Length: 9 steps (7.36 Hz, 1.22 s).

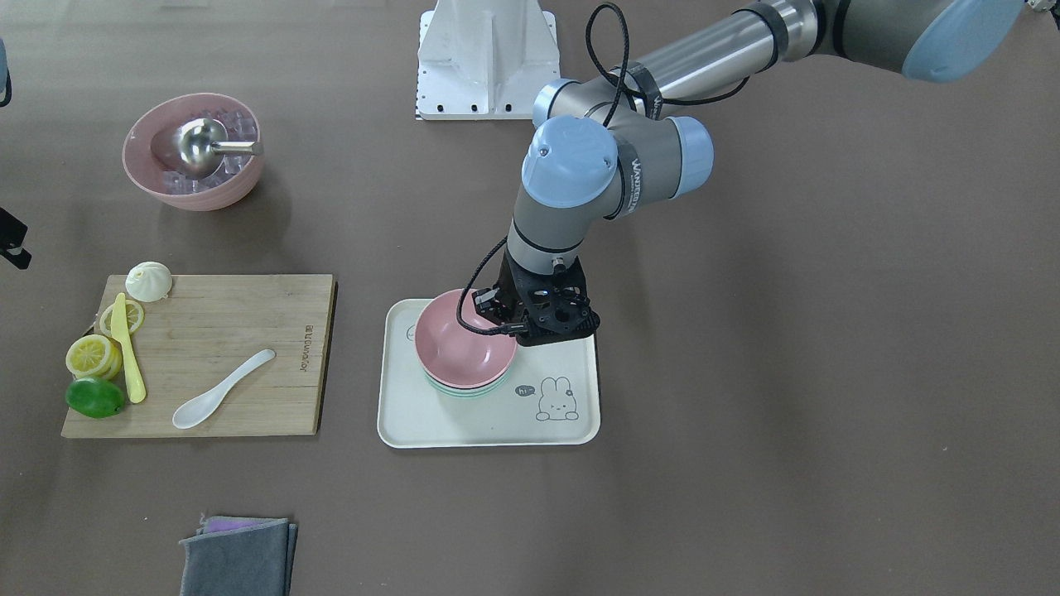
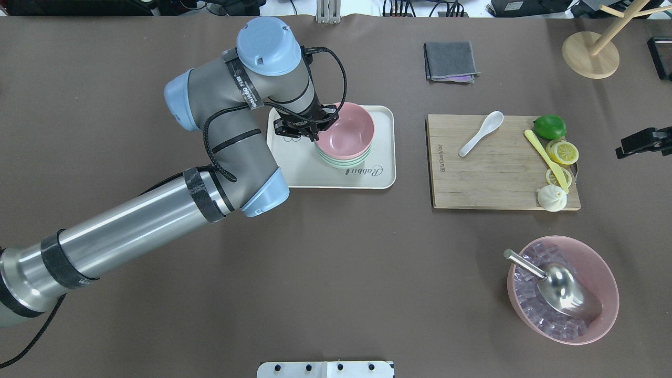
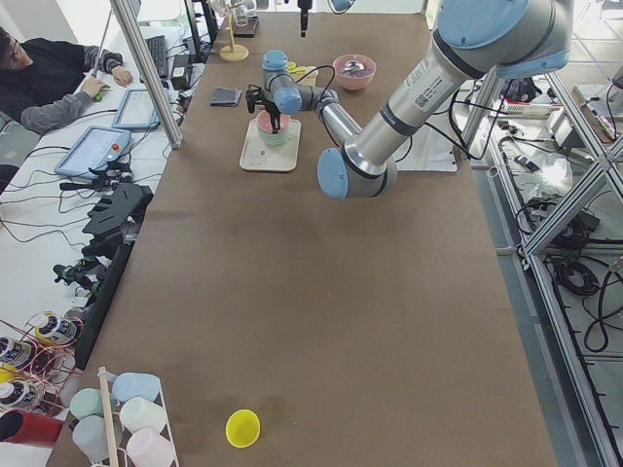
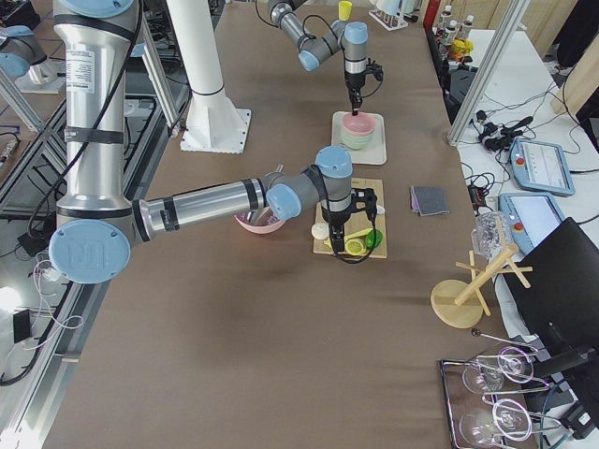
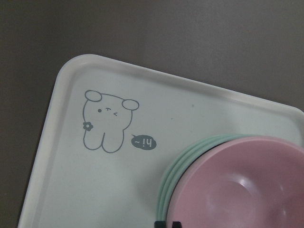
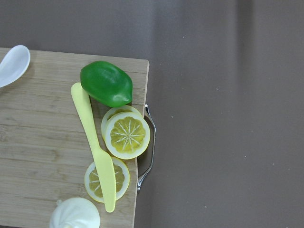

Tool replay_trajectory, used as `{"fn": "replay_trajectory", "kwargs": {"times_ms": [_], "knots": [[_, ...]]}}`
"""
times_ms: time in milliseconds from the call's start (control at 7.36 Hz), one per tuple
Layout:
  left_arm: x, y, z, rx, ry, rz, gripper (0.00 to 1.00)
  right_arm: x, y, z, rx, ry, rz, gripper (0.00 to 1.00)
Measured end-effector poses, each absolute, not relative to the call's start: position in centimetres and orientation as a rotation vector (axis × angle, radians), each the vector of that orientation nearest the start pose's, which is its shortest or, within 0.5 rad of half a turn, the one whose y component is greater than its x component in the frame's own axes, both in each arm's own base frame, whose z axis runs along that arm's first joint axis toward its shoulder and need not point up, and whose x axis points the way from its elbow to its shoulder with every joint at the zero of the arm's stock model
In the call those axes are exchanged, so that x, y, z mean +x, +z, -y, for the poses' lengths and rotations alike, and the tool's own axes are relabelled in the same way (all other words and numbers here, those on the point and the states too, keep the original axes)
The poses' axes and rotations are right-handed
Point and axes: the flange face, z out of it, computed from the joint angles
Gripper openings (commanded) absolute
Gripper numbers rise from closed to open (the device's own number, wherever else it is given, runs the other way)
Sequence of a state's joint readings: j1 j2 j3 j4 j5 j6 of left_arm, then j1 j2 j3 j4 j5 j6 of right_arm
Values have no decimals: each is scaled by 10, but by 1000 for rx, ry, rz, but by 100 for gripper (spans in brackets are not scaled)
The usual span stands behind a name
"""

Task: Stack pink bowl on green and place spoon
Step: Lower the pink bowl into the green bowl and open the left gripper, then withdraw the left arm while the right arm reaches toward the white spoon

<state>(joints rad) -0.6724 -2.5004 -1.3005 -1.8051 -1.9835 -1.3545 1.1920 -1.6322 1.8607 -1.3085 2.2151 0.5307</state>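
The small pink bowl (image 2: 346,131) sits nested on the mint-green bowl stack (image 2: 344,161) on the white rabbit tray (image 2: 378,178). My left gripper (image 2: 310,128) stands at the bowl's near-left rim, and its fingertips (image 5: 168,223) look pinched on that rim. The left wrist view shows the pink bowl (image 5: 247,190) over the green rims (image 5: 173,175). The white spoon (image 2: 480,134) lies on the wooden board (image 2: 499,184), also in the front view (image 1: 222,389). My right gripper (image 4: 335,251) hangs high over the board's lemon end; I cannot tell whether it is open or shut.
The board also holds a lime (image 2: 549,126), lemon slices (image 2: 563,152), a yellow knife (image 2: 546,157) and a white bun (image 2: 551,198). A large pink bowl (image 2: 604,273) with clear cubes and a metal scoop stands front right. A grey cloth (image 2: 450,60) lies beyond the board.
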Motion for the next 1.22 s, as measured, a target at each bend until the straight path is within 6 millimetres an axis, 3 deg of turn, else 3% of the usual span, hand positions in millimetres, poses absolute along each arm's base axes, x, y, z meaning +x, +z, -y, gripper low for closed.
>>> {"fn": "replay_trajectory", "kwargs": {"times_ms": [136, 272, 407, 815, 951, 1222], "knots": [[557, 156, 560, 32, -233, -965, 31, -110, 521, 474, 148, -14, 774, 100], [558, 156, 558, 37, -227, -976, 89, -110, 521, 474, 148, -14, 774, 100], [560, 155, 557, 45, -219, -991, 97, -110, 521, 475, 148, -14, 774, 100], [550, 151, 558, 65, -212, -1025, 98, -112, 515, 479, 158, -18, 780, 100], [529, 153, 558, 46, -205, -1043, 98, -113, 511, 481, 163, -19, 783, 100], [444, 186, 556, 14, -152, -1030, 98, -120, 499, 488, 163, 7, 796, 100]]}}
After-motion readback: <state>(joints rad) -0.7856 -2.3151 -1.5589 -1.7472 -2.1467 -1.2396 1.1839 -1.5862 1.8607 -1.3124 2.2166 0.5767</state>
